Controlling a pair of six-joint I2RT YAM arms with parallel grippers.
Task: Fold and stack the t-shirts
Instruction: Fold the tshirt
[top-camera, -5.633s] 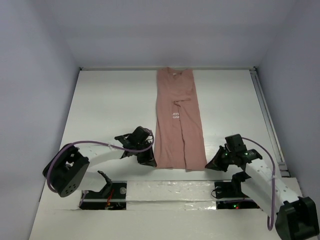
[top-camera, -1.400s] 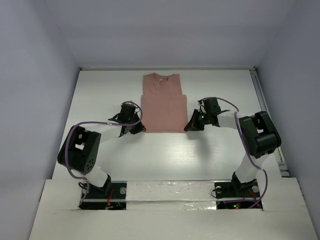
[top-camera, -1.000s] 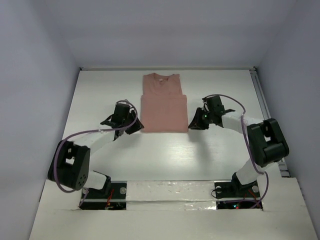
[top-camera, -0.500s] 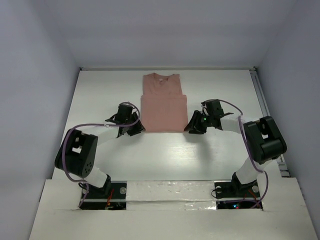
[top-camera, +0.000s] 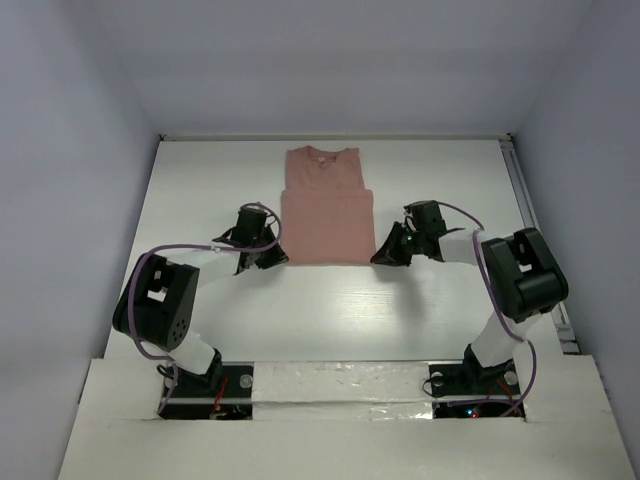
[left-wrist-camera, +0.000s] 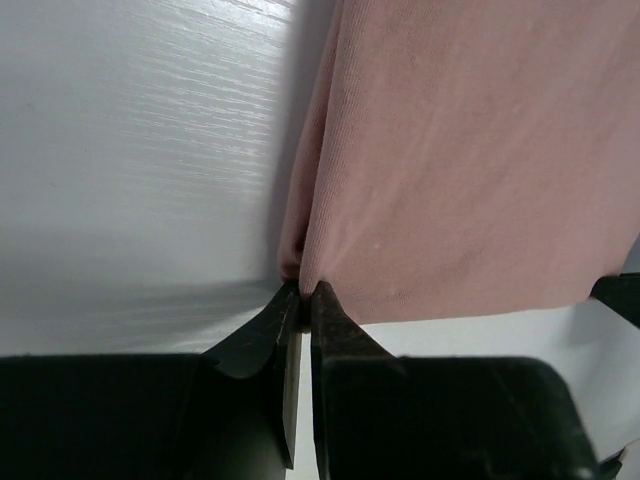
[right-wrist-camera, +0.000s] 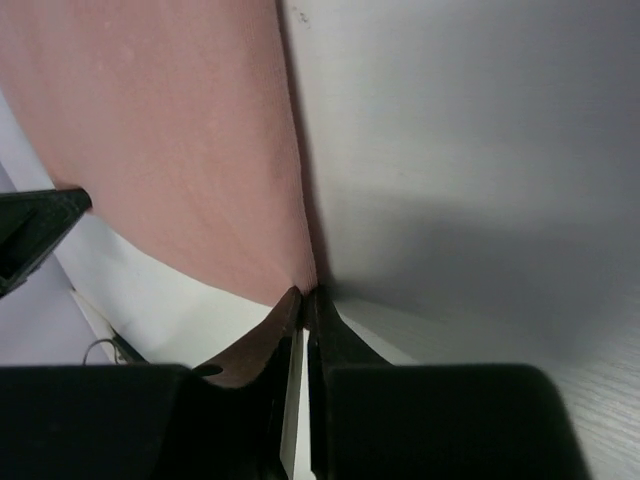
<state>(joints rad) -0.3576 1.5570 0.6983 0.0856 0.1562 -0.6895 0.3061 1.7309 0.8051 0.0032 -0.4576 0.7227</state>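
The dusty-pink t-shirt (top-camera: 325, 210) lies folded into a short rectangle at the far middle of the table, collar toward the back. My left gripper (top-camera: 281, 258) is at its near left corner, shut on a pinch of the folded edge (left-wrist-camera: 300, 285). My right gripper (top-camera: 378, 256) is at the near right corner, jaws closed on the cloth's tip (right-wrist-camera: 305, 292). The pink cloth shows in the left wrist view (left-wrist-camera: 460, 150) and the right wrist view (right-wrist-camera: 180, 130). The lettering and chest print are hidden.
The white table (top-camera: 330, 310) stretches bare from the shirt to the arm bases. Walls close it in on the left, back and right. A rail (top-camera: 530, 230) runs along the right edge.
The long strip of shirt has been folded in half toward the back. In the last second both grippers drew outward, then came back in and closed on the near corners.
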